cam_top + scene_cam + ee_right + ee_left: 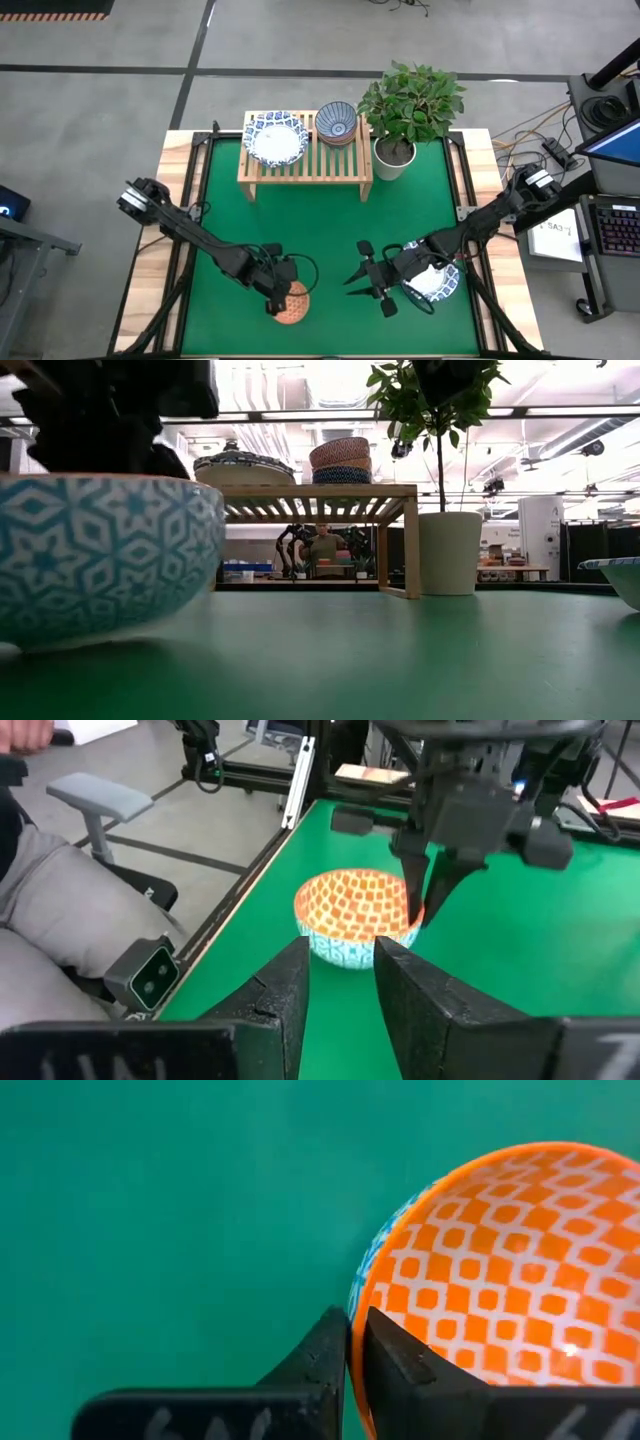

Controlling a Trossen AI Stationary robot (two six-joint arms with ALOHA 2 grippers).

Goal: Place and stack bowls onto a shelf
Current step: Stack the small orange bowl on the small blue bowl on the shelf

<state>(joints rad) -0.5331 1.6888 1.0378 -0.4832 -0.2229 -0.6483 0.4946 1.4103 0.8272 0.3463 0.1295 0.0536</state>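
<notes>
A green table mat (320,230) covers most of a wooden table (150,290) seen from above. At the far edge of the mat stands the shelf (305,165), a low light-wood rack with a slatted top. Just to its right, a leafy plant (410,100) rises from a white plant pot (394,160).

Two dark arms reach in over the near half of the mat, the left arm (200,235) from the left side and the right arm (480,225) from the right.

On the left part of the shelf sits a stack of wide white bowls with blue patterned rims (276,138). Beside it, nearer the shelf's right end, sits a stack of smaller bowls (337,122), a blue patterned one on top.

Near the front left of the mat rests a red-orange bowl (291,304), orange-checked inside and blue-patterned outside. The left gripper (355,1350) is at this bowl, its two fingers pinched onto the rim, one inside and one outside.

Near the front right, a wide white bowl with a blue rim (432,280) lies on the mat, partly hidden under the right arm. The right gripper (372,278) hovers between the two near bowls, its fingers spread apart and holding nothing.
</notes>
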